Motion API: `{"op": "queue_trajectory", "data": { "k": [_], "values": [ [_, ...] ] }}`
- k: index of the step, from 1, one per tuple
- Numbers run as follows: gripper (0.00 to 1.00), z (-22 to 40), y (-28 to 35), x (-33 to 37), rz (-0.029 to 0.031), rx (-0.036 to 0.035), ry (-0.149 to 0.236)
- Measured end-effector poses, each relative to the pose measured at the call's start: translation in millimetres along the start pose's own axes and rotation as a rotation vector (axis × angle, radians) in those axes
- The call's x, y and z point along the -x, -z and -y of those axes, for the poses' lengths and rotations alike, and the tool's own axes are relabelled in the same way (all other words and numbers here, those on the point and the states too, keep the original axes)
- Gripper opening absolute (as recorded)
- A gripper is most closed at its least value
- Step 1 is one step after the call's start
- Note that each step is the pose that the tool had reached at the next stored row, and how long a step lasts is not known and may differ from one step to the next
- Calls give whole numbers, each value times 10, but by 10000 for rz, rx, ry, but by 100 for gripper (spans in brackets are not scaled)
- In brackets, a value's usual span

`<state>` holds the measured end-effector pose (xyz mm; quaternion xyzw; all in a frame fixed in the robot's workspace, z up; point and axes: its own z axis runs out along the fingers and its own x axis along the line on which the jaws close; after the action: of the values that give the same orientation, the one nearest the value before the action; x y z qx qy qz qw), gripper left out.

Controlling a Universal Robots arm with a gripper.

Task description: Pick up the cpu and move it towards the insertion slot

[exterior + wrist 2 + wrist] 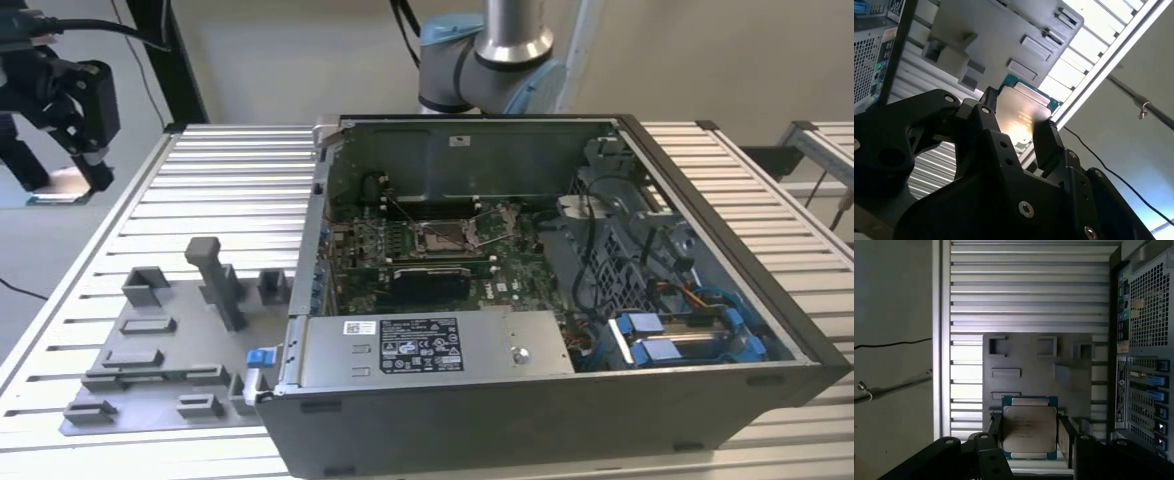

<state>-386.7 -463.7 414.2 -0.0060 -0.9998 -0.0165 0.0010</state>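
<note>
Open computer case [561, 400] on slatted worktop [227, 170], grey fixture plate [160, 345] beside it, insertion slot [441, 237] inside, tool [1031, 436] clamped on cpu [1029, 422], well apart from case.

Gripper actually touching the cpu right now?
Touching. In the second wrist view the gripper pinches the cpu between its fingers, no gap at either edge.

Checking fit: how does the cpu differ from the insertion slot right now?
The cpu is gripped in the pincer, away from the green board; the insertion slot sits fixed on it. The cpu's top is pale silver; the slot's centre is dull, metal-framed. Both are square.
</note>
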Motion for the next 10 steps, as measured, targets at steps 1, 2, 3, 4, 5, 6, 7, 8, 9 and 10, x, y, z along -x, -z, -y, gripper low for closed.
{"op": "queue_trajectory", "data": {
  "k": [1, 2, 3, 4, 5, 6, 7, 8, 9, 10],
  "values": [
    [0, -2, 4, 22, 0, 0, 0],
    [0, -5, 8, 45, 0, 0, 0],
    [0, -8, 12, 68, 0, 0, 0],
    [0, -11, 16, 91, 0, 0, 0],
    [0, -13, 21, 113, -1, 0, 0],
    [0, -16, 25, 134, -1, 0, 0],
    [0, -19, 29, 158, -1, 0, 0],
    [0, -22, 33, 181, -1, 0, 0],
    [0, -25, 37, 201, -1, 0, 0],
    [0, -27, 41, 223, -1, 0, 0]
  ]
}}
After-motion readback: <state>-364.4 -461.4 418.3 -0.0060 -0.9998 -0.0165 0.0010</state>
